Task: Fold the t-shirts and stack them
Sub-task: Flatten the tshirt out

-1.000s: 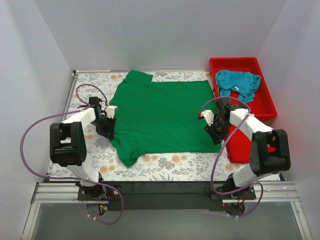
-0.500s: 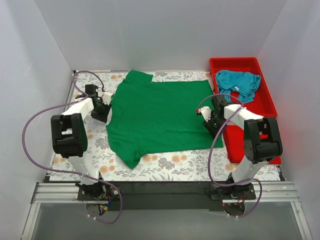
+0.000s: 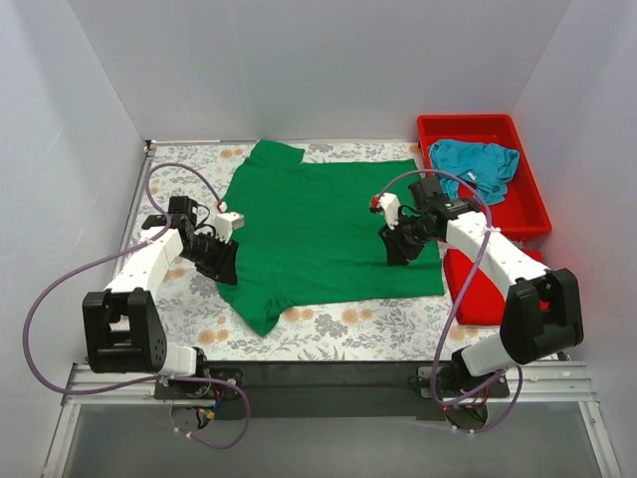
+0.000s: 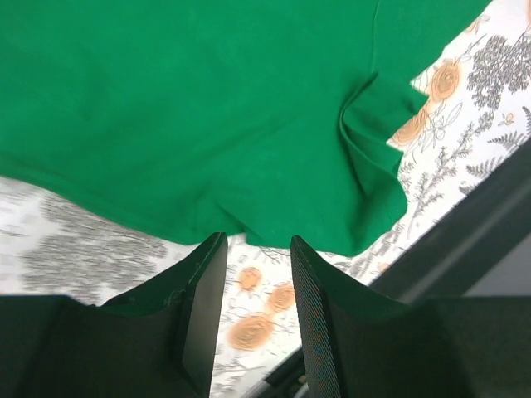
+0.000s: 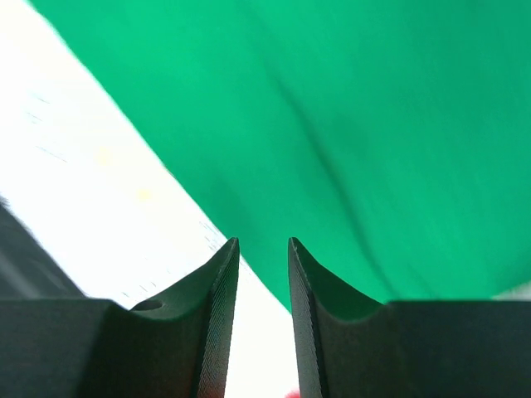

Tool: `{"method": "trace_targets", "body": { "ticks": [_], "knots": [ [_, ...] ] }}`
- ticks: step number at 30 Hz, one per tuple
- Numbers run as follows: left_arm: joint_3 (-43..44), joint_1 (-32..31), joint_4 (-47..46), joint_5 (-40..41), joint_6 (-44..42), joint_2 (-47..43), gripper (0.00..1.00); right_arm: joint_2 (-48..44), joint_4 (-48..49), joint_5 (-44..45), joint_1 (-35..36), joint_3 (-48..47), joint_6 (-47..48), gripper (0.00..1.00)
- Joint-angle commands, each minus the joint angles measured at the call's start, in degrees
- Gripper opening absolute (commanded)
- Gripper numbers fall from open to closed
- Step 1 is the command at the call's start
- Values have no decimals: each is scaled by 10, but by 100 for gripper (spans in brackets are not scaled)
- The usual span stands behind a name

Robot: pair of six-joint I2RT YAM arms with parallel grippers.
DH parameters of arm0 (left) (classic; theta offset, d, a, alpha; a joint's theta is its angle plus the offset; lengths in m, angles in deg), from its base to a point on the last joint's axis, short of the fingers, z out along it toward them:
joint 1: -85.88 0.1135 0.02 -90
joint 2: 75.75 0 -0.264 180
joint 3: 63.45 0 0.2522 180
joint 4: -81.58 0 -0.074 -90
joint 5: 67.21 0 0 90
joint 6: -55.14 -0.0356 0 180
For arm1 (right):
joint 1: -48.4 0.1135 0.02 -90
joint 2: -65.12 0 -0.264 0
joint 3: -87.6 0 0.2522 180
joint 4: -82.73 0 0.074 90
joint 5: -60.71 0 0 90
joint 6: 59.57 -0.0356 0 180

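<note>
A bright green t-shirt (image 3: pixel 318 224) lies spread flat on the floral table, its near left sleeve bunched. It also shows in the left wrist view (image 4: pixel 191 108) and the right wrist view (image 5: pixel 348 116). A teal blue t-shirt (image 3: pixel 476 167) lies crumpled in the red tub (image 3: pixel 532 214). My left gripper (image 3: pixel 223 261) is at the green shirt's left edge; in its wrist view it (image 4: pixel 257 249) is open and empty, just off the hem over bare table. My right gripper (image 3: pixel 392 251) hovers over the shirt's right part; in its wrist view it (image 5: pixel 263 249) is narrowly open with nothing between the jaws.
The red tub stands along the table's right side, close beside my right arm. White walls enclose the table on the left, back and right. A dark rail (image 4: pixel 465 240) runs along the near edge. Purple cables loop from both arms.
My left gripper rose, staying near the shirt's left edge. My right gripper moved left from the tub's side onto the shirt. The shirt's left edge shifted slightly.
</note>
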Motion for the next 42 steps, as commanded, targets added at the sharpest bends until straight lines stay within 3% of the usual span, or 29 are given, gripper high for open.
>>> {"method": "trace_targets", "body": {
  "ticks": [1, 7, 15, 22, 28, 34, 37, 38, 40, 42],
  "knots": [
    [-24, 6, 6, -19, 44, 29, 36, 8, 53, -116, 75, -49, -84, 37],
    [-49, 6, 20, -9, 43, 30, 37, 118, 133, -135, 197, -118, -158, 43],
    [-76, 11, -60, 57, 116, 53, 39, 252, 188, -142, 307, -220, -205, 47],
    [-57, 11, -75, 56, 138, 85, 39, 328, 218, -155, 334, -273, -247, 53],
    [-52, 10, -78, 56, 139, 96, 39, 380, 218, -173, 338, -302, -257, 47],
    [-45, 11, -91, 72, 142, 123, 39, 370, 216, -182, 339, -263, -246, 44],
    [-39, 11, -93, 74, 145, 137, 39, 363, 216, -188, 338, -253, -244, 35],
    [-37, 10, -96, 77, 145, 138, 39, 359, 216, -189, 339, -250, -242, 18],
    [-35, 11, -99, 82, 150, 142, 39, 350, 215, -187, 338, -243, -238, 2],
    [-32, 12, -100, 89, 150, 149, 39, 330, 208, -188, 331, -228, -227, 1]
  ]
}}
